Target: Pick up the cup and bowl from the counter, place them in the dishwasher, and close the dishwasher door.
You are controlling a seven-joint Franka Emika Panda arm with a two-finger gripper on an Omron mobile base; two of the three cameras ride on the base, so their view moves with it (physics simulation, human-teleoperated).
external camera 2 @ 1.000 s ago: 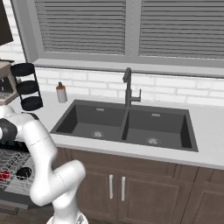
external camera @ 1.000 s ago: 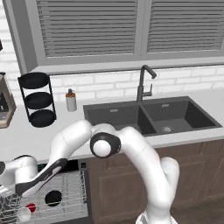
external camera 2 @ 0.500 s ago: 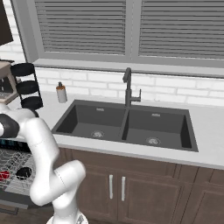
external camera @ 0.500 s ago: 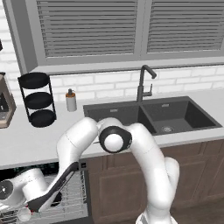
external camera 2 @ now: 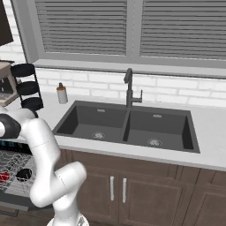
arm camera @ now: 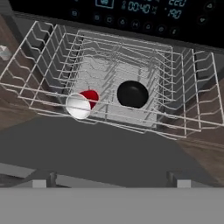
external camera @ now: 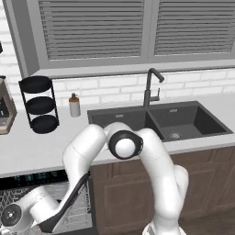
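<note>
Cup [arm camera: 81, 105] and bowl [arm camera: 132, 94] side by side in dishwasher [arm camera: 122, 83] rack, gripper fingers spread, empty

My two base cameras look forward over the sink [external camera: 160, 121] from either side; my hand camera stares closely into the dishwasher rack [arm camera: 118, 87].

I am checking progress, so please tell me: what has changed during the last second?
The arm has swung lower and further right, down in front of the open dishwasher. Nothing was gripped or released. The cup and bowl stay in the rack; the sink and soap dispenser are unchanged.
</note>
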